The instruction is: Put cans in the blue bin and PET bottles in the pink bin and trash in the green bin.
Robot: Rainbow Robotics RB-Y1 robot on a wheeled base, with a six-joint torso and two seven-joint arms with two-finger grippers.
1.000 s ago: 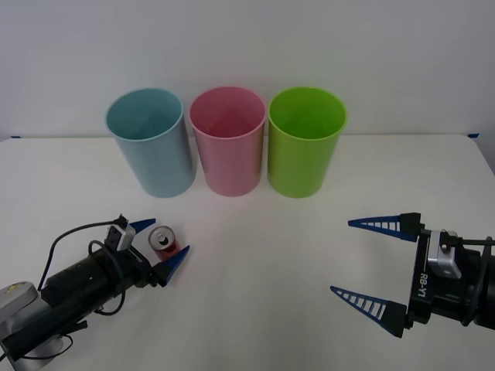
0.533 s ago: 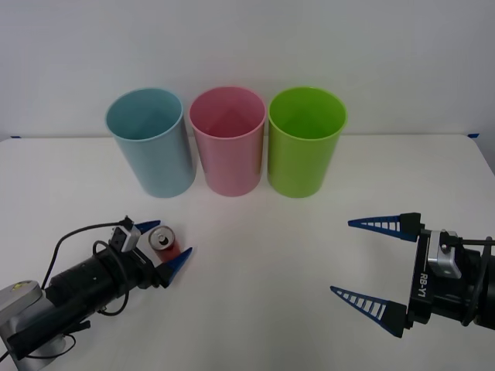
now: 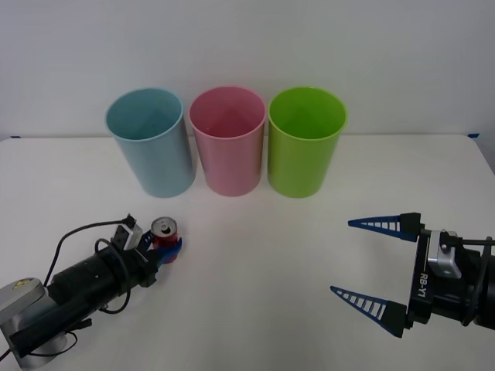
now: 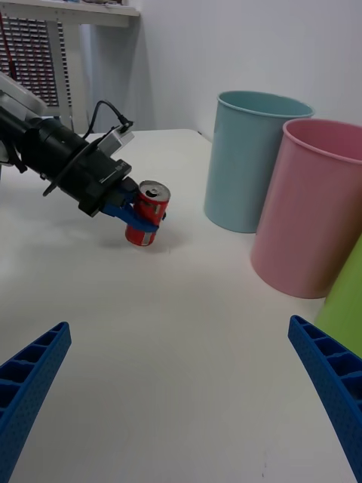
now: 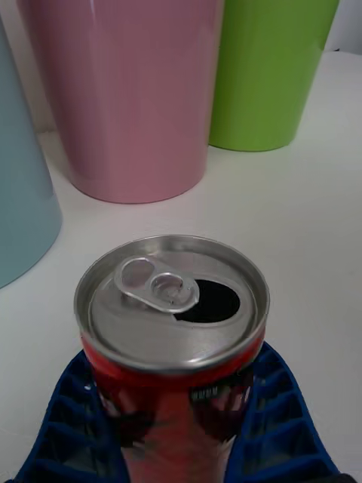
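Note:
The small red can [image 3: 164,233] [image 4: 146,213] [image 5: 172,343] stands on the white table in front of the blue bin [image 3: 150,142] [image 4: 247,160], its silver top opened at the tab. My left gripper [image 3: 161,246] [image 4: 139,215] is shut on the can's lower body, a blue finger on each side. The pink bin [image 3: 228,140] [image 4: 317,205] [image 5: 124,87] stands in the middle of the row at the back, with the green bin [image 3: 305,141] [image 5: 269,68] to its right. High above the table at the front right, my right gripper [image 3: 377,263] hangs open and holds nothing.
The white table [image 3: 263,255] stretches bare between the two arms and in front of the bins. A black cable [image 3: 77,236] loops over the left wrist. A white wall rises behind the bins.
The left gripper's fingers have closed from either side onto the red can and taken hold of it. The right arm has not moved.

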